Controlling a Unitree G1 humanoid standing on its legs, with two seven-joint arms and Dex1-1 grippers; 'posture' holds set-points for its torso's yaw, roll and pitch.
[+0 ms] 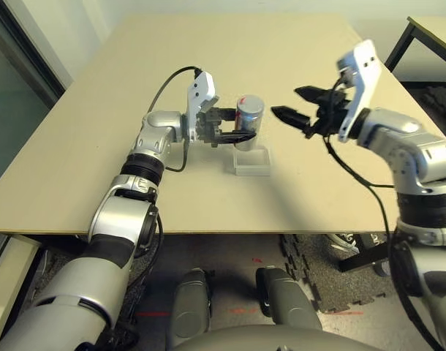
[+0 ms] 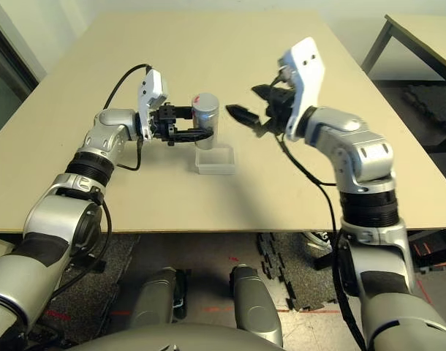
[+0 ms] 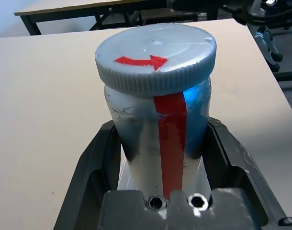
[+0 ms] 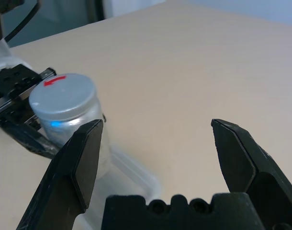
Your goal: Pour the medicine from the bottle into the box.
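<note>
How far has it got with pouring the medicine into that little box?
Still early, it seems. Done: the left claw has the bottle gripped between its fingers, near the clear box. In hand: the right claw is open beside it, perhaps about to go for the cap. Left: the cap is on, so opening and pouring remain.

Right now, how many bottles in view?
1. The bottle is in the left gripper, upright with its cap on, by the clear box. None seem hidden, though the arms cover parts of the table.
</note>
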